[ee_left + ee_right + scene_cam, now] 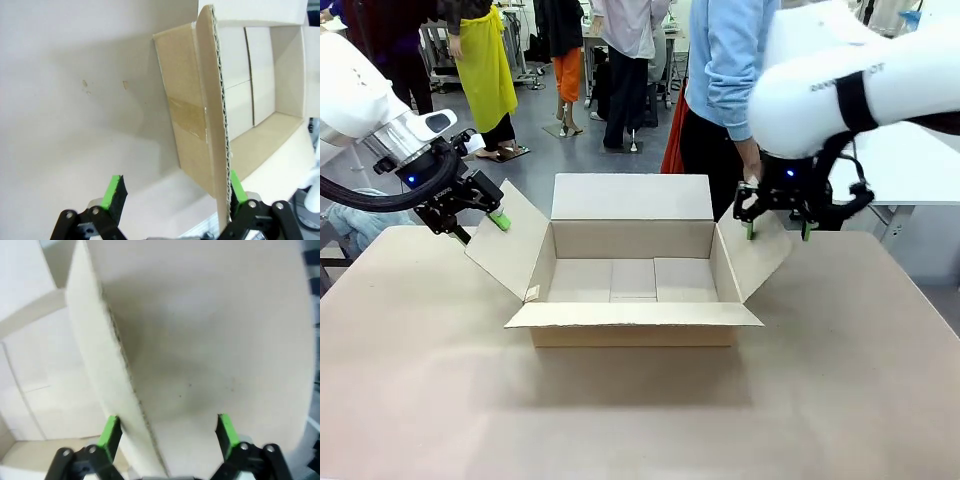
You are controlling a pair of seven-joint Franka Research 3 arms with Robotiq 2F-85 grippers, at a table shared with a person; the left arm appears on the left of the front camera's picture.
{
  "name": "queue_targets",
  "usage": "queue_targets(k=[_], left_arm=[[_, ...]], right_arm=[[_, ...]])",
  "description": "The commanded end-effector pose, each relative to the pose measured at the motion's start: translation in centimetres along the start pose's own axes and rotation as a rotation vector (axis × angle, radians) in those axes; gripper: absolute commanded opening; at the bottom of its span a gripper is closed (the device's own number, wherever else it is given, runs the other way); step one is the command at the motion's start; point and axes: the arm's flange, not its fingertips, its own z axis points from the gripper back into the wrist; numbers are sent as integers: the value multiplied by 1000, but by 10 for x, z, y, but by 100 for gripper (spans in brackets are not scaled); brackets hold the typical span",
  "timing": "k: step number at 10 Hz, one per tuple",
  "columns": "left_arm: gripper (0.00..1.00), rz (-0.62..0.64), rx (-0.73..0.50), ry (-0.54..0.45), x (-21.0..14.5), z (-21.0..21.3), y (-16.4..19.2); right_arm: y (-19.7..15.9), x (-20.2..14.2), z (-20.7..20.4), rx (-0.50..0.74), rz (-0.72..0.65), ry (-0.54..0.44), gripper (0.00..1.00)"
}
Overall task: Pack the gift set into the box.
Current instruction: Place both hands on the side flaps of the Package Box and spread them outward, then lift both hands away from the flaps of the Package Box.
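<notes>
Left gripper (480, 228) wide astride left flap (512, 248), right gripper (779, 232) wide astride right flap (756, 256); box (633, 240) between them, at 3 and 9 o'clock, long axis 9-to-3

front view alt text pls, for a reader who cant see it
A shallow brown corrugated cardboard box sits open on a beige table, four flaps spread. The open left gripper straddles its left flap's edge, the open right gripper its right flap's; a person in a light blue top stands behind.

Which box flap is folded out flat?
The near flap, on the robot's side, lies about level; the far flap stands upright; the left flap and right flap slant upward.
</notes>
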Motion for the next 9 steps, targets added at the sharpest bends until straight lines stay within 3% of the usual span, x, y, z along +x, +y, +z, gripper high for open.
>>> queue_targets(k=[1, 2, 3, 9], left_arm=[[100, 7, 15, 1, -3, 1, 0], [100, 7, 15, 1, -3, 1, 0], [100, 7, 15, 1, -3, 1, 0], [100, 7, 15, 1, -3, 1, 0]], right_arm=[[-38, -14, -21, 196, 5, 1, 100], [-40, -17, -28, 225, 22, -2, 100], [-23, 0, -14, 80, -22, 0, 100], [-23, 0, -14, 80, -22, 0, 100]])
